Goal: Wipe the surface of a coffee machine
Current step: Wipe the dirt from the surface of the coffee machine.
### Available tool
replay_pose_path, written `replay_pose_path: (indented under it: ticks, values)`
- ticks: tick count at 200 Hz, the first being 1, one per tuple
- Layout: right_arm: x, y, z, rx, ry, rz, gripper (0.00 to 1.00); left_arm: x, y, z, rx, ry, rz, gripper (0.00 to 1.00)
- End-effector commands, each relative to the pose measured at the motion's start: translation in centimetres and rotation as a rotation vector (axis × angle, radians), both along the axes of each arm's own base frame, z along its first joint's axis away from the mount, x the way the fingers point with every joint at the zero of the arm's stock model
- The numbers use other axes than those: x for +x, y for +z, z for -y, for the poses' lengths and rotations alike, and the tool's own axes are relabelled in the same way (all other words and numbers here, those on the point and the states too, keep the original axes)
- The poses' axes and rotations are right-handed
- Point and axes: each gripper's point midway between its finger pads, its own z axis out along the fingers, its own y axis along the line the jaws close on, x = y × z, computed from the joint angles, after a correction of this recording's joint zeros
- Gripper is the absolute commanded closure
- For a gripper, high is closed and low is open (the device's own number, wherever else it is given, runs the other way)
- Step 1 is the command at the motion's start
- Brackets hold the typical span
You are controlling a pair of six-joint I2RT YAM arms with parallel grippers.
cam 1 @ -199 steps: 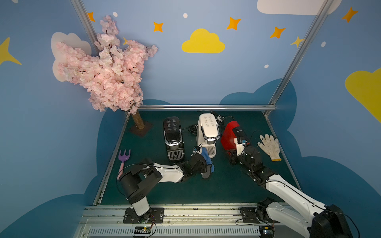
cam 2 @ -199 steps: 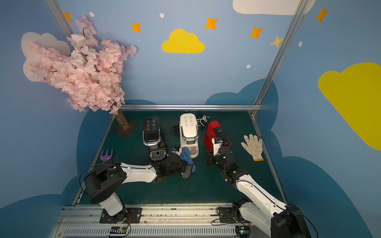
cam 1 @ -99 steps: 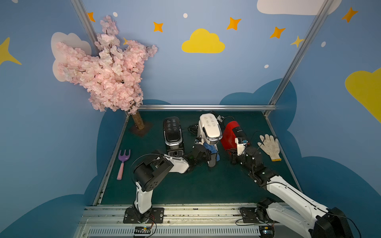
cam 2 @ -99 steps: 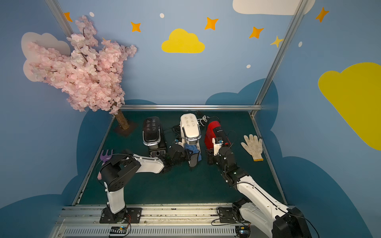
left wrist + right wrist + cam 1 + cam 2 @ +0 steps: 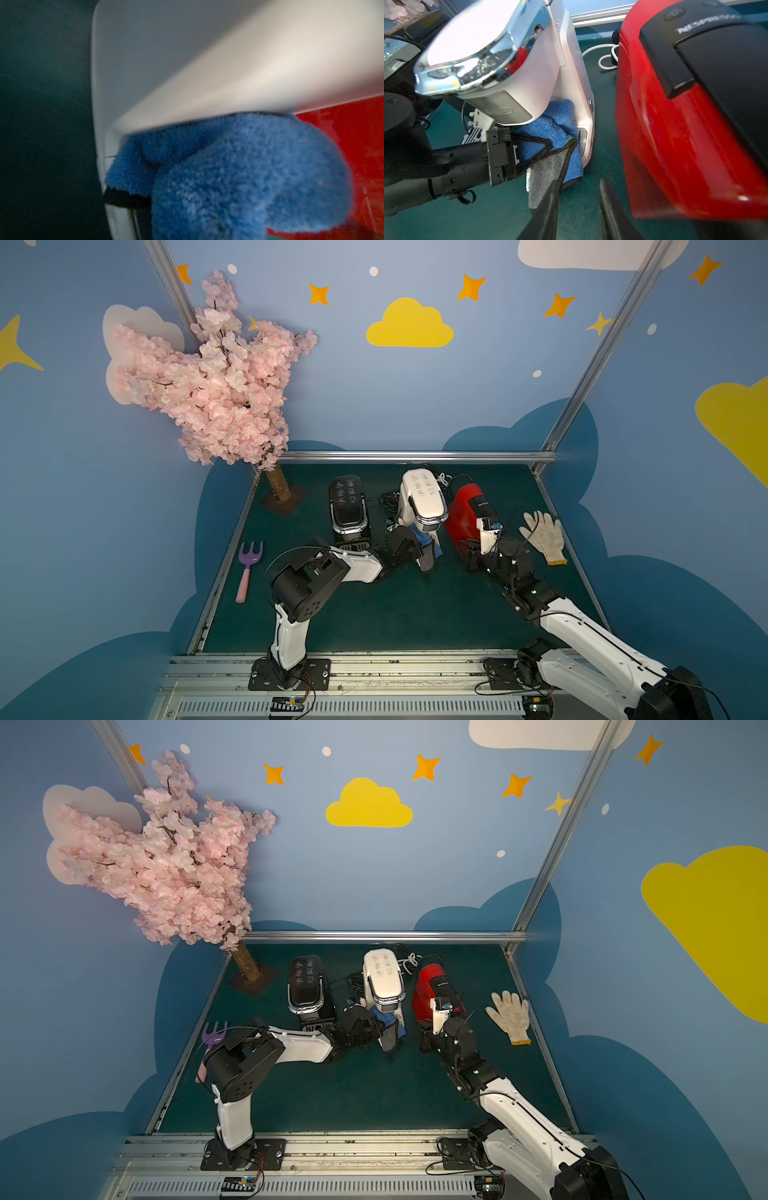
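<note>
The cream-white coffee machine [image 5: 422, 497] [image 5: 384, 979] [image 5: 533, 68] [image 5: 239, 62] stands at the back middle of the green mat, between two other machines. My left gripper [image 5: 417, 546] [image 5: 377, 1028] [image 5: 548, 145] is shut on a blue cloth [image 5: 424, 537] [image 5: 385, 1017] [image 5: 249, 176] [image 5: 558, 124]. The cloth is pressed into the gap under the machine's chrome-banded head, against its front column above the drip grille; its grey side hangs to the mat. My right gripper [image 5: 579, 182] [image 5: 467, 551] is open and empty, low beside the red machine.
A black machine [image 5: 348, 506] stands left of the white one, a red-and-black machine [image 5: 467, 506] [image 5: 685, 104] right of it. A white glove [image 5: 544, 535] lies at the right, a purple fork [image 5: 249, 568] at the left, a pink tree [image 5: 216, 385] in the back corner. Cables [image 5: 444, 479] lie behind the machines.
My left gripper has carried the blue cloth from the mat in front of the white machine back into the gap under its head. The right arm has barely moved.
</note>
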Motion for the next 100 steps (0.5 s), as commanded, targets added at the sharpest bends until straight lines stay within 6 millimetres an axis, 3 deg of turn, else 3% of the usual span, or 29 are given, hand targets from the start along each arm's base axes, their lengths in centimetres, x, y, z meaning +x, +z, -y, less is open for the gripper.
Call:
replay_pose_path:
  ticks: [1, 36, 69, 100]
  values:
    - [-0.2, 0.0, 0.2, -0.009, -0.005, 0.012, 0.66, -1.9, -2.6, -4.7, 0.180, 0.071, -0.095, 0.97]
    - [-0.1, -0.1, 0.2, -0.009, -0.007, 0.008, 0.66, -3.5, -0.5, -4.9, 0.228, 0.007, -0.069, 0.97]
    - [-0.1, -0.3, 0.1, -0.012, -0.005, 0.003, 0.66, -5.2, 4.1, -2.7, 0.316, -0.135, 0.063, 0.97]
    - [-0.1, -0.2, 0.1, -0.009, -0.004, 0.006, 0.66, -6.3, 8.2, -3.3, 0.411, -0.162, 0.179, 0.97]
